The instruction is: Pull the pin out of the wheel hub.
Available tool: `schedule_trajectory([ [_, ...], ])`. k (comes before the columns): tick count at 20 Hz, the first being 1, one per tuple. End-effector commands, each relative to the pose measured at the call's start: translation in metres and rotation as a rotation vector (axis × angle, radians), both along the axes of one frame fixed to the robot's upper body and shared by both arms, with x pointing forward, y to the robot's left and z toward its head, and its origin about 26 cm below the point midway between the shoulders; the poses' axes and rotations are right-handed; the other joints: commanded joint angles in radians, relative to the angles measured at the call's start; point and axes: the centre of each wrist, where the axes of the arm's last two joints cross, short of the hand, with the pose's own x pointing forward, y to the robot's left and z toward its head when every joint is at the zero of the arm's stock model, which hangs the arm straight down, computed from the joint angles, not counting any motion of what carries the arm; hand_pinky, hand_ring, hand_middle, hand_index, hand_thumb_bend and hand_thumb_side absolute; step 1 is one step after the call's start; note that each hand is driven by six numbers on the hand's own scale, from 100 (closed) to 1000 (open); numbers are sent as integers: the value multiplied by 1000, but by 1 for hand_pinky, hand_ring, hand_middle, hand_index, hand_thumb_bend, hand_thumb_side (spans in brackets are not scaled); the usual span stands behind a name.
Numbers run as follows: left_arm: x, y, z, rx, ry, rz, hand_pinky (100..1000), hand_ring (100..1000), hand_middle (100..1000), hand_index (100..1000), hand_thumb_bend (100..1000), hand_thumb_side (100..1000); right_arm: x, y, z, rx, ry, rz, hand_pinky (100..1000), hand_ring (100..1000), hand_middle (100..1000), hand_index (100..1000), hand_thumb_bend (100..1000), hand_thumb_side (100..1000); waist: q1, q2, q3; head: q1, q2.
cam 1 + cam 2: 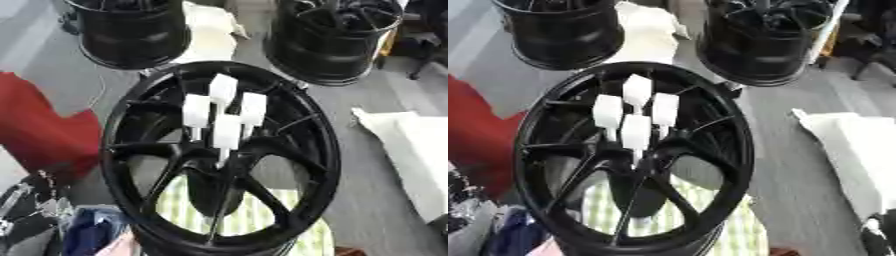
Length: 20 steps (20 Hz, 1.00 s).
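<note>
At the lower left of the frame a robot hand (pixel 31 210) shows only as dark and silver parts; whether its fingers are curled I cannot tell. In the centre, the black wheel hub (pixel 302 125) lies face-up, so its four white pins (pixel 227 131) stand upright, probably for easy pulling. No robot hand touches them.

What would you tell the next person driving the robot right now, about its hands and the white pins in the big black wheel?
Left hand: partly seen at the lower left corner, fingers unclear. Right hand: maybe just an edge at the lower right, can't tell.
Wheel hub: black, in the middle, facing the camera.
Pins: four white ones standing in the hub centre, close together.
Done: nothing visible; no hand touches a pin.
Left: reach in, grasp one pin, pull it out.
</note>
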Motion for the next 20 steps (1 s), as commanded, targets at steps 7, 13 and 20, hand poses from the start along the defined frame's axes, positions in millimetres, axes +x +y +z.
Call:
schedule_trajectory([
  [7, 1, 4, 6, 7, -11, 18, 629, 750, 750, 858, 100, 171, 1, -8, 7, -36, -6, -2, 100, 378, 756, 678, 423, 118, 5, -16, -2, -4, -9],
  [13, 0, 3, 7, -16, -9, 34, 622, 736, 742, 850, 100, 216, -2, -12, 10, -40, -23, -9, 100, 381, 760, 680, 433, 118, 3, -17, 0, -4, -10],
  [20, -2, 2, 21, -34, -12, 65, 621, 725, 729, 842, 100, 265, -12, -47, 78, -313, 70, -30, 122, 402, 773, 718, 469, 171, -11, -22, 11, -11, -10],
])
